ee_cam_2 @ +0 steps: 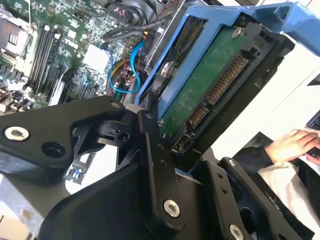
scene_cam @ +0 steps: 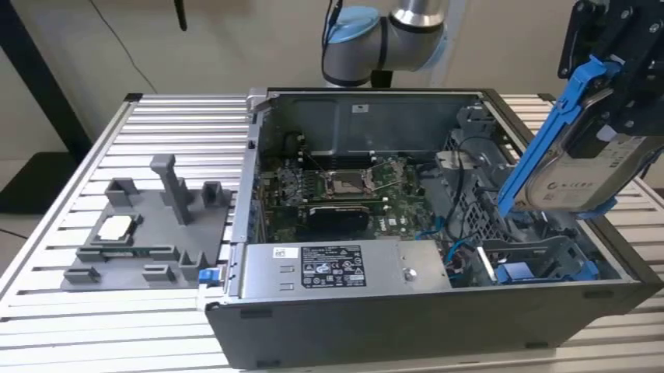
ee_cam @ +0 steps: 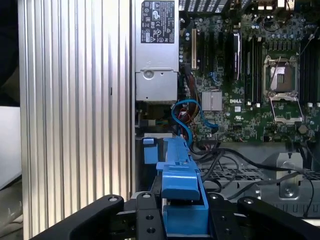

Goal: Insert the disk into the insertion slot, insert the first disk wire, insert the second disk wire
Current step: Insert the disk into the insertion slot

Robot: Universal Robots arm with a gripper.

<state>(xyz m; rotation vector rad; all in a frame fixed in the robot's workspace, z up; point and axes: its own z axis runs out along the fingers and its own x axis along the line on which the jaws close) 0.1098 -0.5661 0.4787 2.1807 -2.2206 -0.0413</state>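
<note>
The disk (scene_cam: pixel 574 177), a silver drive with a white label in a bright blue carrier, hangs steeply tilted above the case's corner on the exterior view's right. My gripper (scene_cam: pixel 614 109) is shut on its upper end. Under it lies the insertion slot (scene_cam: pixel 536 259), a grey sheet-metal bay with blue fittings, and the disk is clear of it. The second wrist view has the disk's green circuit-board side (ee_cam_2: pixel 210 85) and its connectors between my black fingers (ee_cam_2: pixel 150 145). The blue carrier (ee_cam: pixel 181 192) in the first wrist view sits clamped in my gripper (ee_cam: pixel 182 220). Blue looped cables (ee_cam: pixel 184 116) lie loose inside the case beside the bay.
The open computer case (scene_cam: pixel 415 326) rests on a ribbed aluminium table (scene_cam: pixel 155 124). A grey labelled power-supply box (scene_cam: pixel 332 268) fills its front edge, with the motherboard (scene_cam: pixel 343 186) behind. A grey fixture tray (scene_cam: pixel 145 233) stands on the exterior view's left. A person's hand (ee_cam_2: pixel 292 145) rests beyond the table.
</note>
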